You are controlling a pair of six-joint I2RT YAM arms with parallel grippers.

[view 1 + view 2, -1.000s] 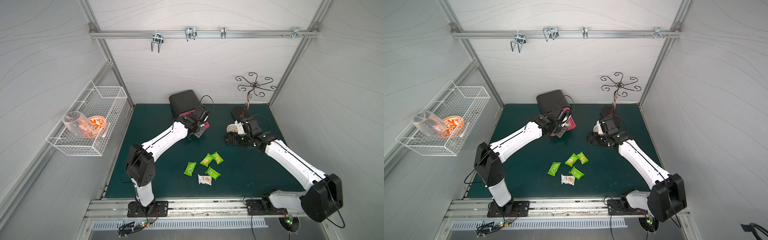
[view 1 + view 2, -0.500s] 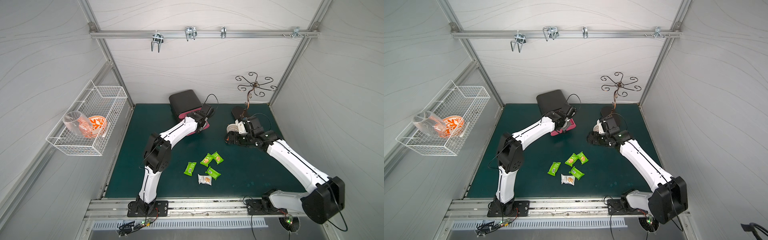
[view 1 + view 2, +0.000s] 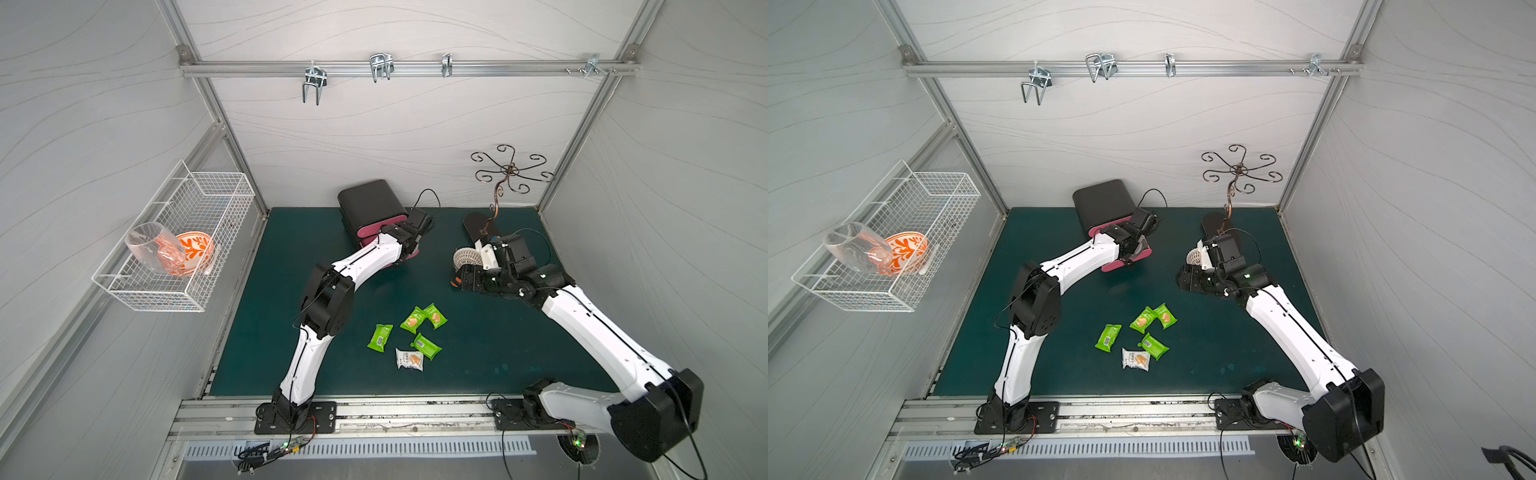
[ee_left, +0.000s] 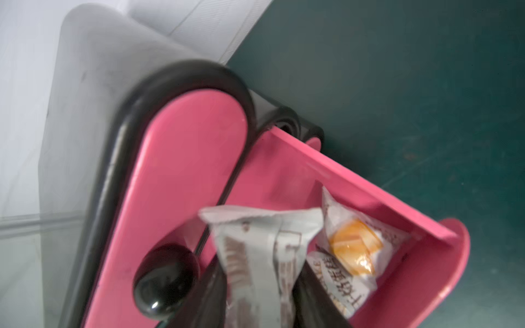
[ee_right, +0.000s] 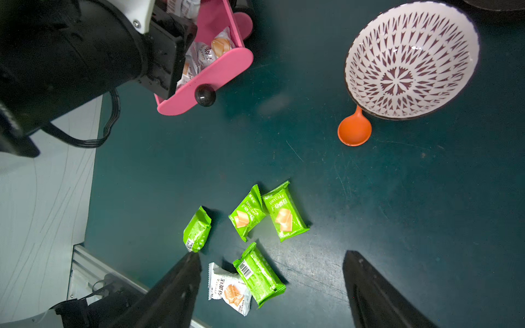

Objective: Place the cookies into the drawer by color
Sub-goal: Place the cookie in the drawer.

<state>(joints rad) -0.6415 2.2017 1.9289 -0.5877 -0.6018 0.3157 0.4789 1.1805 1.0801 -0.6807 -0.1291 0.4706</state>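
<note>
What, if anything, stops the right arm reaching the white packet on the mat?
Likely nothing: right gripper is open and empty, the white packet lies flat on the mat, left arm is away at the drawer. A green packet crowds one edge.

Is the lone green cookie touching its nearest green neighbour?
Apart: the right wrist view shows bare mat between the lone green cookie and its neighbour.

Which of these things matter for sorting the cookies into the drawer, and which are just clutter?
Job: green packets, loose white packet, held white packet, pink drawer.
Lying about: patterned bowl, orange scoop, wire basket, metal hook stand.
</note>
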